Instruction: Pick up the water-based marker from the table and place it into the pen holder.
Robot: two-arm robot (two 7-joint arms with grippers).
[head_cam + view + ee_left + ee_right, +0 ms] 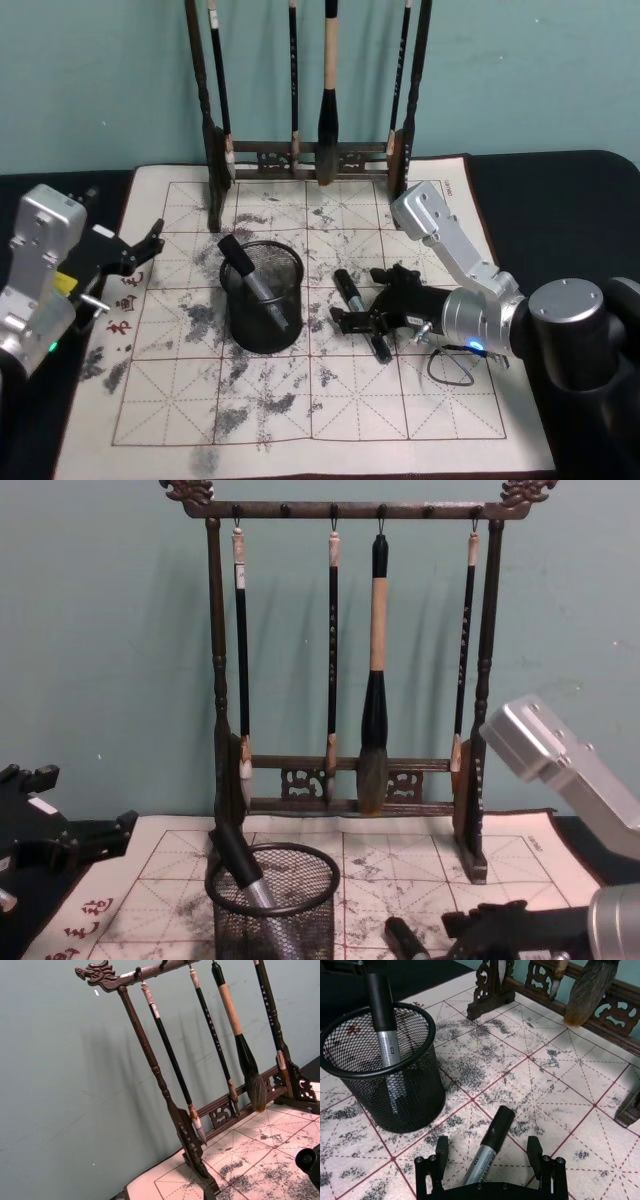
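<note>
Head view: a black bench point(560, 200) carries a pale practice mat point(400, 420), ruled in red squares and smudged with grey ink. One black mesh holder point(262, 300) stands on the mat left of centre, with a second marker point(255, 280) leaning inside it, cap up. The marker point(350, 288) lies flat on the mat just right of the holder. The right pincer point(362, 303) is low over it. The left pincer point(140, 250) hangs at the mat's left edge, well apart from the holder; I cannot tell if it is apart or together. One dark wooden rack point(215, 150) stands at the back of the mat with four brushes point(328, 110) hanging from it.

Left wrist view: the rack and its four brushes stand against a plain teal wall point(60, 1085), with the back of the mat below.

Right wrist view: the right pincer's fingers point(441, 1150) are spread apart, one on each side of the marker, with a gap on both sides. Bare mat lies between the marker and the holder. The rack's base is beyond.

Chest view: the holder is in front of the rack, the second marker slanting out over its rim. The marker's black cap lies low to the right of it.
</note>
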